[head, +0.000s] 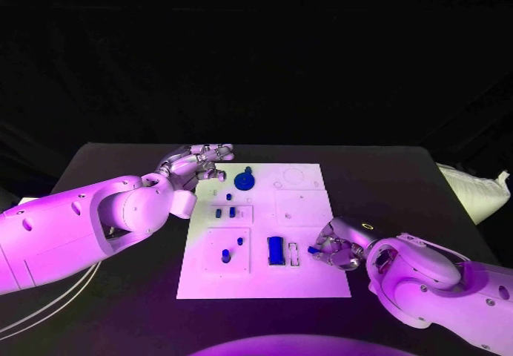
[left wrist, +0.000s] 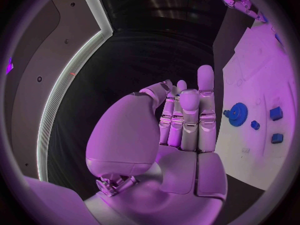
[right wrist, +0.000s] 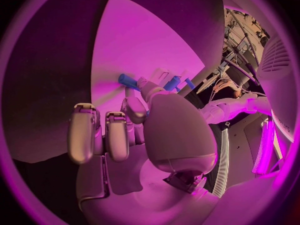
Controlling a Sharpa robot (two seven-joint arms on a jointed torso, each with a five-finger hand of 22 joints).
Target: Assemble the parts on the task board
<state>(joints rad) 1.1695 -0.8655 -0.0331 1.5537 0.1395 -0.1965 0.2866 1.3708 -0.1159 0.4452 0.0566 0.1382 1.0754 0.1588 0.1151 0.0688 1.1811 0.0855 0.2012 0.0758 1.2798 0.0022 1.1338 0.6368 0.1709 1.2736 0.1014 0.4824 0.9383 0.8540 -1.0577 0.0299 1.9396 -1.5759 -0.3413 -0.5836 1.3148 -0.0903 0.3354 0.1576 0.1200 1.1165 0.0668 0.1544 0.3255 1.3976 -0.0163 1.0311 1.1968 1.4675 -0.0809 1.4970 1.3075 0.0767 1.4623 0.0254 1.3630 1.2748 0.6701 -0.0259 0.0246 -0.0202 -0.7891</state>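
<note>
The white task board (head: 305, 278) lies in the middle of the black table. On it are a blue gear (head: 245, 179), a few small blue parts (head: 225, 213) and a blue block (head: 276, 251). My right hand (head: 338, 248) moves above the board's near right edge and pinches a small blue part (head: 313, 251) in its fingertips. The right wrist view shows that part (right wrist: 127, 80) at the fingertips over the board (right wrist: 144, 40). My left hand (head: 199, 162) hovers at the board's far left corner with straight fingers (left wrist: 187, 115), holding nothing, beside the gear (left wrist: 237, 114).
A pale cushion-like object (head: 476, 190) lies off the table's right edge. Thin cables (head: 48, 304) hang beside my left arm. Black table surface borders the board on both sides and at the front.
</note>
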